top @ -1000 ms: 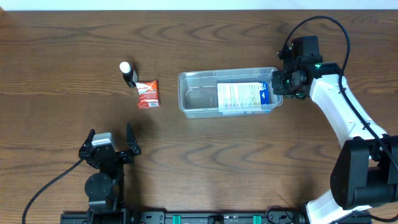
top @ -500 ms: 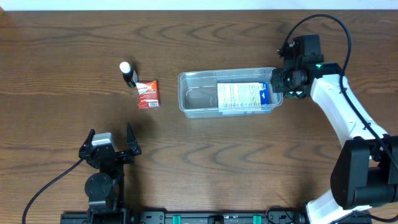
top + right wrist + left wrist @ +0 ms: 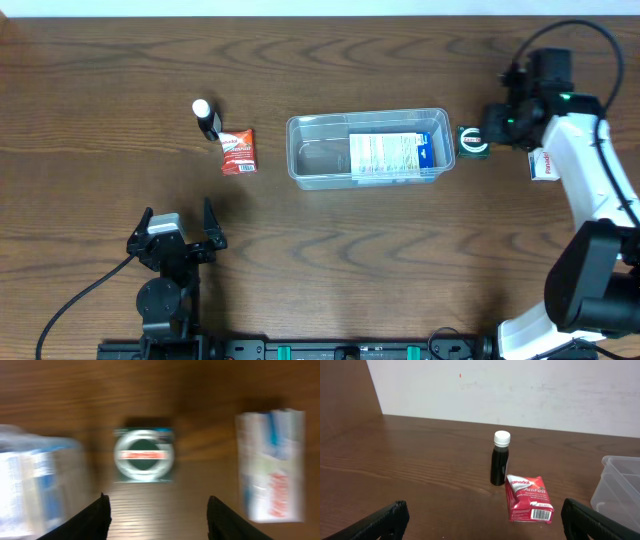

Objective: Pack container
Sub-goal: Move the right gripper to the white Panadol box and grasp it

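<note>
The clear container [image 3: 320, 150] sits mid-table with a white and blue box [image 3: 390, 153] lying in its right half. My right gripper [image 3: 503, 122] is open and empty, held above the table just right of the container. In the right wrist view [image 3: 156, 510] a small green box with a white ring [image 3: 144, 455] lies ahead of the fingers, and it shows overhead [image 3: 471, 141] beside the container's right end. A white packet with red print [image 3: 541, 165] lies further right. My left gripper [image 3: 178, 232] is open and empty at the front left.
A black bottle with a white cap [image 3: 206, 118] stands at the left, with a red packet [image 3: 238, 151] lying beside it. Both show in the left wrist view, bottle [image 3: 500, 458] and packet [image 3: 527, 498], with the container's corner [image 3: 620, 485] at the right.
My right gripper has moved right, away from the container's right end. The green box and the white packet have come into view. The left arm has not moved.
</note>
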Controlling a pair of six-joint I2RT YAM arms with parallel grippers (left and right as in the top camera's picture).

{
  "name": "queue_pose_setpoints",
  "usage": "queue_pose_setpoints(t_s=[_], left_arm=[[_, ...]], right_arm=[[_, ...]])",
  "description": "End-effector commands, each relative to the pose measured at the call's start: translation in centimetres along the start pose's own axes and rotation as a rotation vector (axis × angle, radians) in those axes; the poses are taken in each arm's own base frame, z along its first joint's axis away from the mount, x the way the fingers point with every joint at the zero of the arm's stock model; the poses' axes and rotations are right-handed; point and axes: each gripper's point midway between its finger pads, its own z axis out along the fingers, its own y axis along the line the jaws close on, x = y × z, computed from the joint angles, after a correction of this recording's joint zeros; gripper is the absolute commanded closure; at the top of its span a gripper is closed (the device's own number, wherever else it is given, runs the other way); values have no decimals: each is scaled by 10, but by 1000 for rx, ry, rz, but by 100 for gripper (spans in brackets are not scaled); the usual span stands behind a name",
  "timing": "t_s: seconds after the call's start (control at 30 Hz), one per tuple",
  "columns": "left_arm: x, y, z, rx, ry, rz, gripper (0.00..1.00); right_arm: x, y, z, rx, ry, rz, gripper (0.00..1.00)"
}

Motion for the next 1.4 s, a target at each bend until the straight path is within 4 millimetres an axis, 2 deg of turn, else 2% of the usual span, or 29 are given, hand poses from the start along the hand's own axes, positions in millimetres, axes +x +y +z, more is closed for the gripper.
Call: queue_pose_setpoints(t_s=[0.0, 0.27, 0.53, 0.67, 1.0, 1.1, 1.2, 1.37], left_arm=[[18, 0, 2, 0, 44, 22, 2], [18, 0, 2, 0, 44, 22, 2], [18, 0, 2, 0, 44, 22, 2], [18, 0, 2, 0, 44, 22, 2], [18, 0, 2, 0, 44, 22, 2], [18, 0, 2, 0, 44, 22, 2], [18, 0, 2, 0, 44, 22, 2], [18, 0, 2, 0, 44, 22, 2]], right_arm=[[-8, -48, -13, 151, -29, -3, 32], [7, -110, -10, 206, 7, 43, 15], [18, -120, 17, 138, 24, -50, 5], [21, -106, 35, 36, 40, -125, 1], [39, -113, 86, 19, 118, -136, 1], [47, -112, 96, 10, 146, -124, 4], [51, -112, 103, 3, 162, -122, 9], [48, -117, 100, 27, 150, -102, 23]])
